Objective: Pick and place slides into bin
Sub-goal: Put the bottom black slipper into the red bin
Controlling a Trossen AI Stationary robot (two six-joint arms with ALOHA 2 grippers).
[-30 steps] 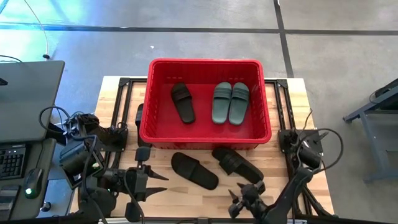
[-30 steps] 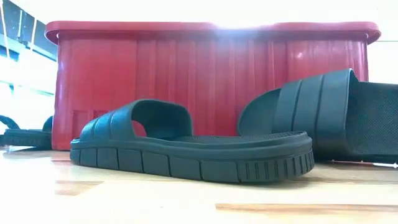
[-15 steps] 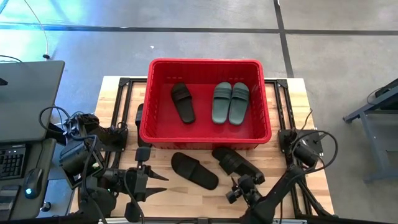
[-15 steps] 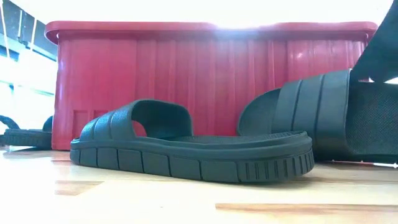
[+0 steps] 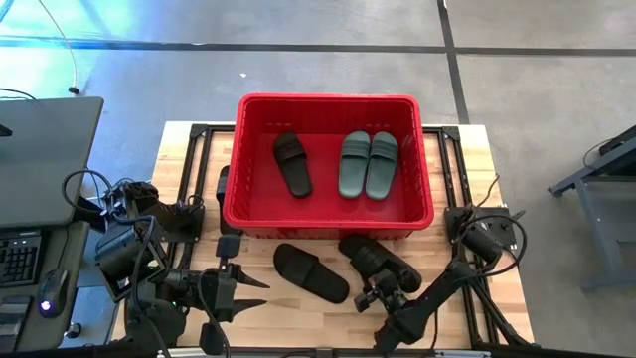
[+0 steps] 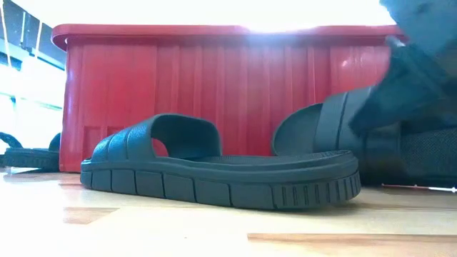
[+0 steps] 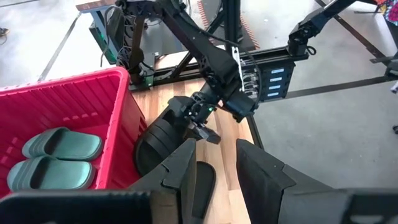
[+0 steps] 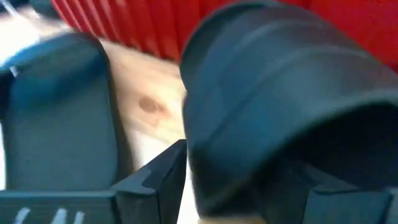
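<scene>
Two dark fingers of my right hand [image 5: 373, 290] stand spread at the strap end of a black slide [image 5: 379, 261], one to each side of it, nothing pinched. That slide lies on the bench [image 5: 467, 179] just in front of the red bin [image 5: 328, 107], beside a second black slide [image 5: 310, 271]. Inside the bin rest one more black slide [image 5: 292, 163] and a sage-green pair [image 5: 369, 165]. My left hand [image 5: 256, 291] waits high above the bench's near edge, fingers parted, empty.
</scene>
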